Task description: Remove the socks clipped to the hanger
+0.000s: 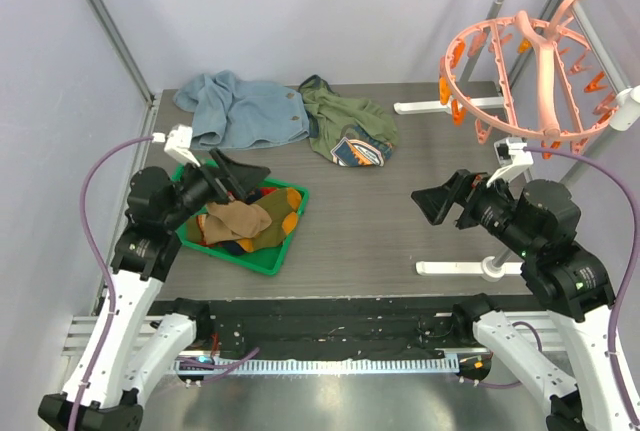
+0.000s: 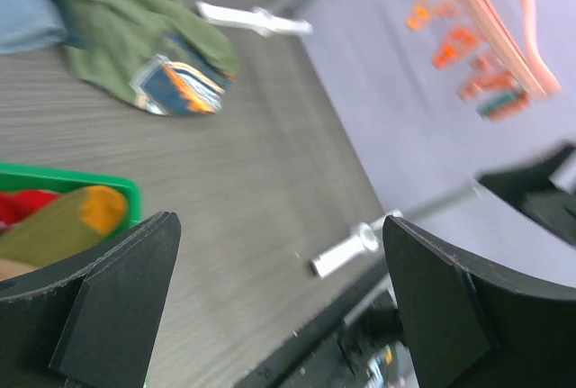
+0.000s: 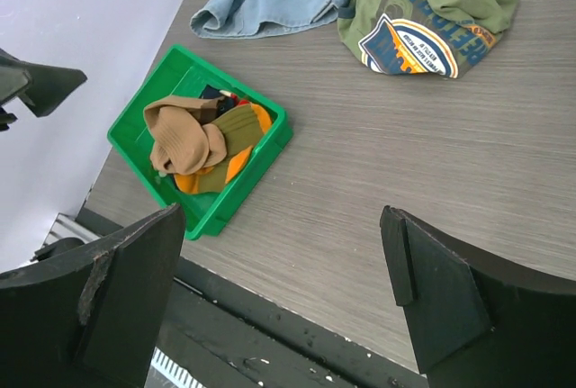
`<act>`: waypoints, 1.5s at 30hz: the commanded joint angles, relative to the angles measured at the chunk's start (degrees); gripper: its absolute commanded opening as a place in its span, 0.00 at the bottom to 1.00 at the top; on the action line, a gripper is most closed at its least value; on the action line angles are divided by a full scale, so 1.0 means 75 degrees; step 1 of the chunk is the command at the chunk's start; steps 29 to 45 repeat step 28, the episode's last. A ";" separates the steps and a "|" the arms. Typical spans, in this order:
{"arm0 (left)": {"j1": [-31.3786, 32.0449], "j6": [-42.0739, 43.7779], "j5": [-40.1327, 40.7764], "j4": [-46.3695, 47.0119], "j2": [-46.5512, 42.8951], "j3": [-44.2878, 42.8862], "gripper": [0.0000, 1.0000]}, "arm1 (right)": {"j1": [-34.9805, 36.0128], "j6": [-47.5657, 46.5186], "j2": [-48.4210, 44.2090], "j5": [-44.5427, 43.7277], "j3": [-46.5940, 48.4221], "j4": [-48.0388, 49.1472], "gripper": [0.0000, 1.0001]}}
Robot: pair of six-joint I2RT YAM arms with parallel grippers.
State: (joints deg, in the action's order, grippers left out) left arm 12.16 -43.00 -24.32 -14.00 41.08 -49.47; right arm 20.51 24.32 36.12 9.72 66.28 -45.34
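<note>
The 2 pairs of jaws stand spread wide, released, gripping nothing. The socks (image 3: 184, 140) lie heaped in a green tray (image 3: 243, 183) on the table (image 1: 380, 221), just beneath the left jaws and well to the left of the right jaws. The pink hanger (image 1: 548, 71) hangs tilted above and beyond the right jaws, its orange clips (image 1: 458, 56) dangling.

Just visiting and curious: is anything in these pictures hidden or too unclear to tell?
- Overhead view: the left gripper covers part of the green tray, so the piled socks cannot be counted.
- Left wrist view: the hanger is blurred and cut off by the top edge.
- Right wrist view: hanger out of frame.
</note>
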 commanded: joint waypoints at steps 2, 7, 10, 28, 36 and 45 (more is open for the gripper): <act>0.1152 0.0238 -0.0580 0.1011 -0.0403 0.0186 1.00 | -0.0005 0.0215 -0.0339 0.0228 -0.0177 0.0853 1.00; 0.2255 0.0307 0.0077 0.1432 -0.0333 0.0479 1.00 | -0.0005 0.0332 -0.0515 0.0380 -0.0154 0.1100 1.00; 0.2667 0.0401 0.0371 0.1573 -0.0286 0.0479 1.00 | -0.0028 0.0426 -0.0515 0.0415 -0.0107 0.1112 1.00; 0.2960 0.0577 0.0512 0.1703 -0.0180 0.0327 1.00 | -0.0016 0.0438 -0.0550 0.0392 -0.0107 0.1194 1.00; 0.2960 0.0577 0.0512 0.1703 -0.0180 0.0327 1.00 | -0.0016 0.0438 -0.0550 0.0392 -0.0107 0.1194 1.00; 0.2960 0.0577 0.0512 0.1703 -0.0180 0.0327 1.00 | -0.0016 0.0438 -0.0550 0.0392 -0.0107 0.1194 1.00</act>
